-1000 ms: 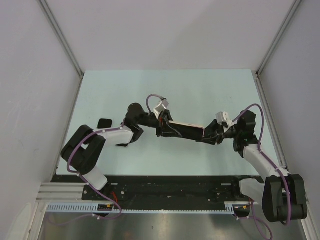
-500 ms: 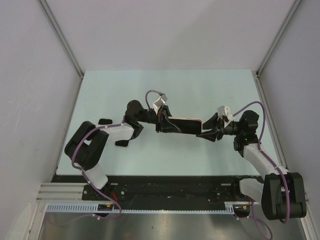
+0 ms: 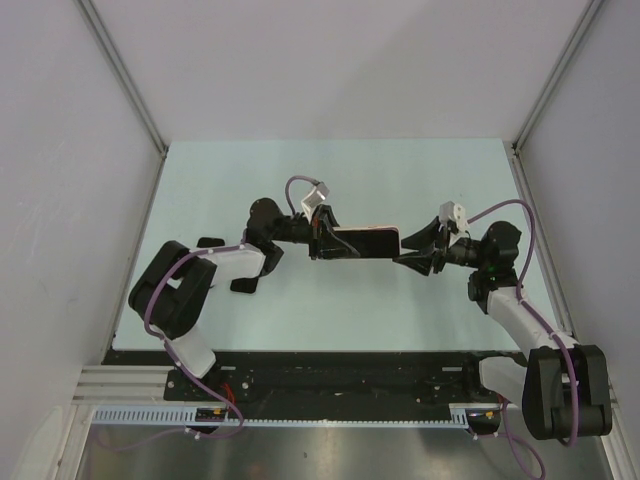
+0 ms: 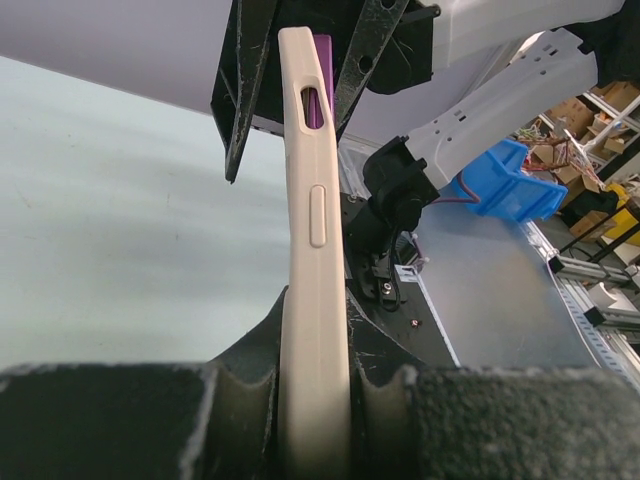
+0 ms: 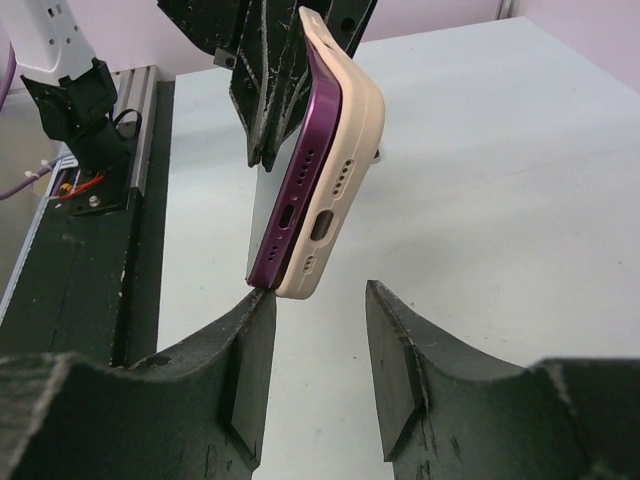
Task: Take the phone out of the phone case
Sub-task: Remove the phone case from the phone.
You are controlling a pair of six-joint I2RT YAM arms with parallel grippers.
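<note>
Phone (image 5: pixel 296 185) partly out of case (image 5: pixel 352 140), over the table (image 3: pixel 400 180)
Left gripper (image 4: pixel 315 400) on its left end; right gripper (image 5: pixel 318 300) beside the right.

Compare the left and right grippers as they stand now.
The left gripper is shut on the cream phone case; the right gripper is open and holds nothing. The left gripper clamps one end; the right gripper faces the opposite end, where the purple phone shows. Both are black and point toward each other.

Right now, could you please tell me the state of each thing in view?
phone, partly out of the phone case, off the table.
phone case, partly on the phone, clamped at one end.
left gripper, shut on the phone case.
right gripper, open at the phone's port end.
</note>
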